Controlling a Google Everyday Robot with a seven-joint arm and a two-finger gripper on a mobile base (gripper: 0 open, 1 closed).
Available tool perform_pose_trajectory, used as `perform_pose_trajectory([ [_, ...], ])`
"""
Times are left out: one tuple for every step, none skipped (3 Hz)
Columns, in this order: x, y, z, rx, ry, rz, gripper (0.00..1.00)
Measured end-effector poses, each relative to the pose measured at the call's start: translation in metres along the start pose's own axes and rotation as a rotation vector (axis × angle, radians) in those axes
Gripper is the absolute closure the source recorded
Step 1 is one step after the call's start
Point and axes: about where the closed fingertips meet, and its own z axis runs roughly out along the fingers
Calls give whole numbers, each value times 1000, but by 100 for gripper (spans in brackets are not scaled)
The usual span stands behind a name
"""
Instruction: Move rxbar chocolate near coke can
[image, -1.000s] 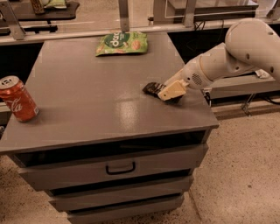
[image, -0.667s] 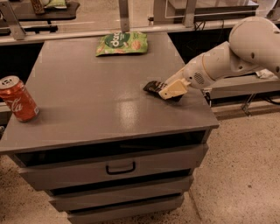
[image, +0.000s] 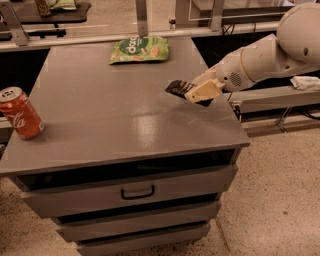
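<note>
Table (image: 125, 125) rt: gripper (image: 194, 93) fingers (image: 204, 89) clamp rxbar chocolate (image: 176, 88) (coke can (image: 20, 113) far).

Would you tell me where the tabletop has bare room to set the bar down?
The bare stretch of tabletop between the coke can and the hand, nearer than the green bag, is free. It is crowded only by the right edge, where the hand holds the rxbar chocolate.
</note>
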Motion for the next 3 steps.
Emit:
perform_pose_trajectory([
  [-7, 18, 20, -52, -1, -26, 100],
  [-50, 55, 67, -134, -38, -105, 100],
  [-99, 90, 112, -216, -86, -187, 100],
])
